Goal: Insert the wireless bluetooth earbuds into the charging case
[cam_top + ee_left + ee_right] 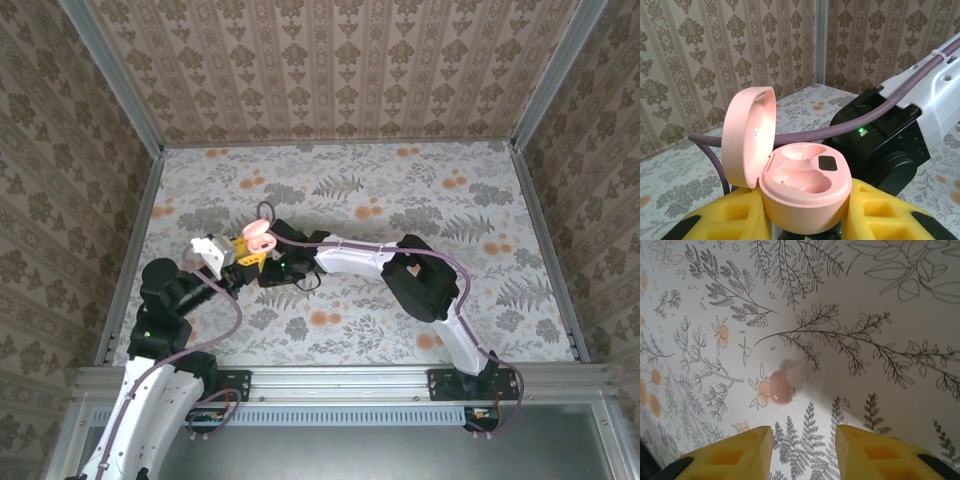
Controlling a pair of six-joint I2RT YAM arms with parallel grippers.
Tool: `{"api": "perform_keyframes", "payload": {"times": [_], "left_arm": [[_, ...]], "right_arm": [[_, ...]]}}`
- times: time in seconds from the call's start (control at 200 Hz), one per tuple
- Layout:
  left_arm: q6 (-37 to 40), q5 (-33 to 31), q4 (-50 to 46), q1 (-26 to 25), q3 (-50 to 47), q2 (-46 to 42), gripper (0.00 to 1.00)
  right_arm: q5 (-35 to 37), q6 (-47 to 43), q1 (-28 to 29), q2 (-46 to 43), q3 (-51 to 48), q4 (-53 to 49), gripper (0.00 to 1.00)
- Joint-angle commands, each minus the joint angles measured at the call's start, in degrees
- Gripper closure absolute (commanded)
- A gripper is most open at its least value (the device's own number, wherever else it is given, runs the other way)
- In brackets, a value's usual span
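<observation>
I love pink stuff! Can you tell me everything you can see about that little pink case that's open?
The rounded pale pink plastic charging case looks smooth and matte. Its hinged lid stands open on the left. Inside are two scooped wells, both empty, beside a small dark rectangular patch. It sits upright, held up and pinched between the yellow fingers of the left end effector.

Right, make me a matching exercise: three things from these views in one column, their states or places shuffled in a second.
1. rounded pink plastic charging case
2. small pink plastic earbud
3. yellow-fingered right gripper

A. open, holding nothing
B. lying on the floral table
C. lid up, clamped by the left gripper

Pairs: 1-C, 2-B, 3-A
</observation>
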Motion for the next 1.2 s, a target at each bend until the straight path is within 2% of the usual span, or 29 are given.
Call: {"api": "perform_keyframes", "payload": {"times": [0.0,0.22,0.77,0.845,1.195], "left_arm": [[0.9,0.1,-0.7,-0.1,2.9,-1.4,0.82],[1.1,0.0,-1.6,-0.1,3.6,-2.4,0.82],[1.4,0.0,-2.9,-0.1,3.5,-3.5,0.81],[1.4,-1.7,-3.1,-0.1,3.3,-3.7,0.81],[1.6,-2.1,-3.3,-0.1,2.9,-4.0,0.81]], "right_arm": [[3.0,-2.6,1.2,2.6,2.8,-1.9,0.63],[6.4,-5.0,2.6,4.9,5.6,-3.0,0.64],[8.0,-7.5,4.4,9.5,11.9,-7.0,0.62],[8.0,-7.9,4.5,10.2,12.7,-7.5,0.62],[8.6,-10.3,5.0,10.6,13.8,-9.6,0.67]]}}
